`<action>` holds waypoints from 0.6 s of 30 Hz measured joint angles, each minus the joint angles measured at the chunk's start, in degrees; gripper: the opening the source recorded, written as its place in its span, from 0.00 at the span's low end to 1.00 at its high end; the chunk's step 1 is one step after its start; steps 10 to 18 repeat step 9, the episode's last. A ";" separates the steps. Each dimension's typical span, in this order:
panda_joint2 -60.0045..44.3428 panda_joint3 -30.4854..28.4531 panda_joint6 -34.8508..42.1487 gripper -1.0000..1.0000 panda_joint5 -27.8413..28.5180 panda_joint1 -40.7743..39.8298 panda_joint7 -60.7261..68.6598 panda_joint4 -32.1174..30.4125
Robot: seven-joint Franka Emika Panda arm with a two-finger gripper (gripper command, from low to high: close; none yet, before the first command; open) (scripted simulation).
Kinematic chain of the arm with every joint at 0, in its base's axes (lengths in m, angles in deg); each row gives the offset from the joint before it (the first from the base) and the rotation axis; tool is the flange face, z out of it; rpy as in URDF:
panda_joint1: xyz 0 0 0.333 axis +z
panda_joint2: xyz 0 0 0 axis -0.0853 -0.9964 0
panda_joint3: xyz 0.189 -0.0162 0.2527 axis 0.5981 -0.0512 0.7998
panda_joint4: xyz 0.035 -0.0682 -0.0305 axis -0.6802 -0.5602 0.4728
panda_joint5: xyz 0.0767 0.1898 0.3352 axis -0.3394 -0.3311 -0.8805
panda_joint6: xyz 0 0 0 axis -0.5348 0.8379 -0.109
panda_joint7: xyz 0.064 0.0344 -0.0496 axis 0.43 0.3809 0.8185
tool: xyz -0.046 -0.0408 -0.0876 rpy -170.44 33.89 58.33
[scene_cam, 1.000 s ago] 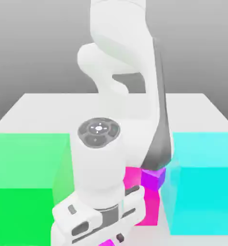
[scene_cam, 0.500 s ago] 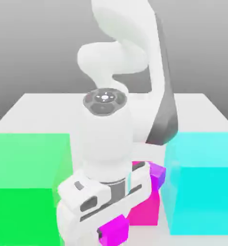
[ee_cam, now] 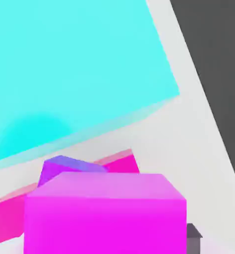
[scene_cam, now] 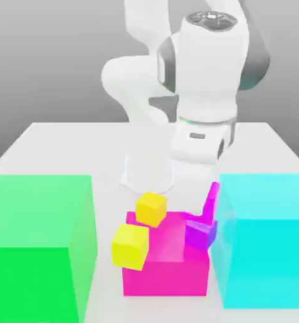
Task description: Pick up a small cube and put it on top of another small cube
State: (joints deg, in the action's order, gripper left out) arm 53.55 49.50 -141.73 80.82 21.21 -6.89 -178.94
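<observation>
My pink cube (scene_cam: pixel 211 200) is half hidden behind the blue block (scene_cam: pixel 265 240); the purple cube (ee_cam: pixel 65 168) peeks out behind it; the green block (scene_cam: pixel 38 246) is cut off.

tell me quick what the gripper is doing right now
Gripper: jaws closed on the small magenta-pink cube, lifted above the small purple cube.

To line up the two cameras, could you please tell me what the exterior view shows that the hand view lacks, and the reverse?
Exterior view's own: the green block, two yellow cubes and the arm. Hand view's own: the small magenta cube close up, its near face broad. Shared: that cube, the purple cube, large magenta block, cyan block and table.
</observation>
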 joint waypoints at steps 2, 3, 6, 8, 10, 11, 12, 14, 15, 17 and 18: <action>0.34 0.40 -1.67 0.00 0.52 0.47 1.14 -1.83; -0.82 0.46 -3.58 0.00 0.55 0.56 1.36 -2.55; -5.45 0.59 -10.07 1.00 0.55 0.50 1.64 -4.40; -5.45 0.59 -10.07 1.00 0.55 0.50 1.64 -4.40; -5.45 0.59 -10.07 1.00 0.55 0.50 1.64 -4.40; -5.45 0.59 -10.07 1.00 0.55 0.50 1.64 -4.40; -5.45 0.59 -10.07 1.00 0.55 0.50 1.64 -4.40; -5.45 0.59 -10.07 1.00 0.55 0.50 1.64 -4.40; -5.45 0.59 -10.07 1.00 0.55 0.50 1.64 -4.40; -5.45 0.59 -10.07 1.00 0.55 0.50 1.64 -4.40; -5.45 0.59 -10.07 1.00 0.55 0.50 1.64 -4.40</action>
